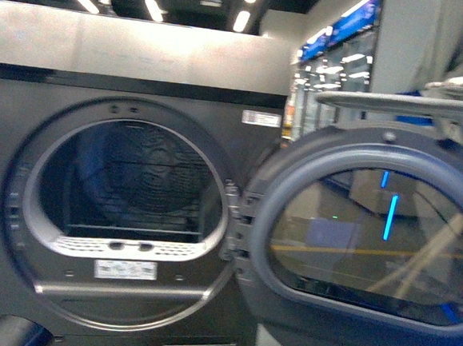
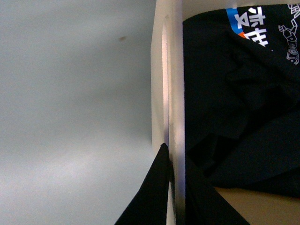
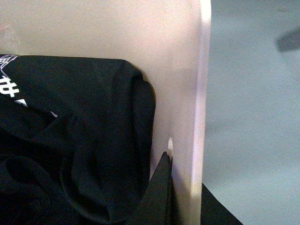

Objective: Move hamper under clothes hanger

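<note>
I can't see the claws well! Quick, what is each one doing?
Left gripper: closed on the hamper wall.
Right gripper: closed on the hamper wall too.

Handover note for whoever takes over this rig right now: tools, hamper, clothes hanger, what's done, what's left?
Left tool: shut on the hamper wall, one finger on each side.
Right tool: same grip on its wall.
Hamper: holds black clothes; cannot tell whether it is lifted.
Front view: dryer with its door open. A grey bar at the upper right may belong to the clothes hanger; cannot tell.
Done: both grips.
To do: move the hamper under the clothes hanger, set it down, release.
</note>
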